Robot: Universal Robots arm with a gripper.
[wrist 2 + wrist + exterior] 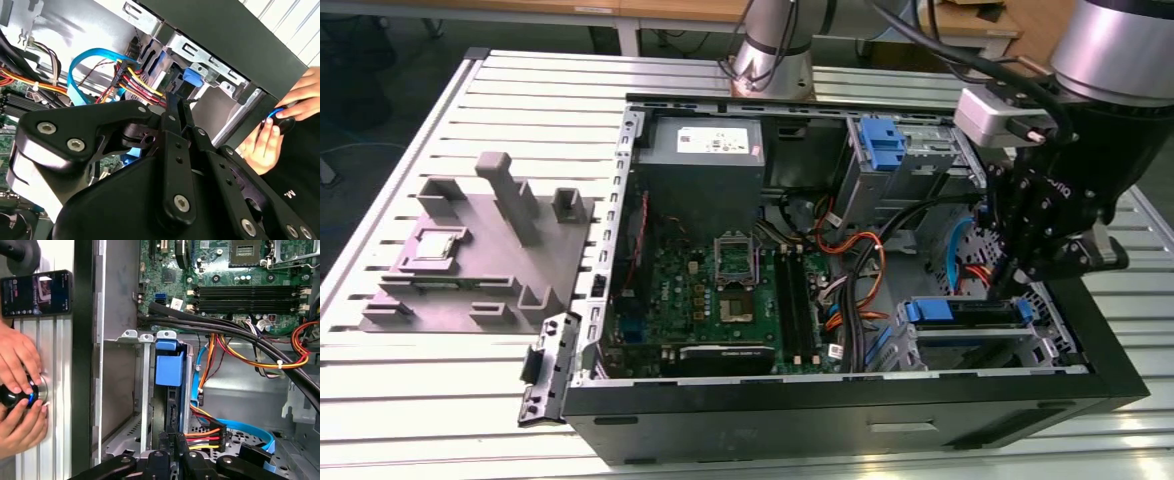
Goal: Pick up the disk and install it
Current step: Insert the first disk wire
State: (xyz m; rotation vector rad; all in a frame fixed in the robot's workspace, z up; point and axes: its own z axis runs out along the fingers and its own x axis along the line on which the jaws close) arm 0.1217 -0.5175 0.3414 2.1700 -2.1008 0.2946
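Blue-framed disk (169, 390) sits edgewise in its bay, end effector (172, 447) pinching its edge.

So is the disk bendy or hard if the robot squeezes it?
Probably hard: the disk looks like a flat slab in a blue plastic frame, standing on edge in the silver drive bay. It is likely heavy for its size. The gripper sits at its end, so it should slide rather than flop.
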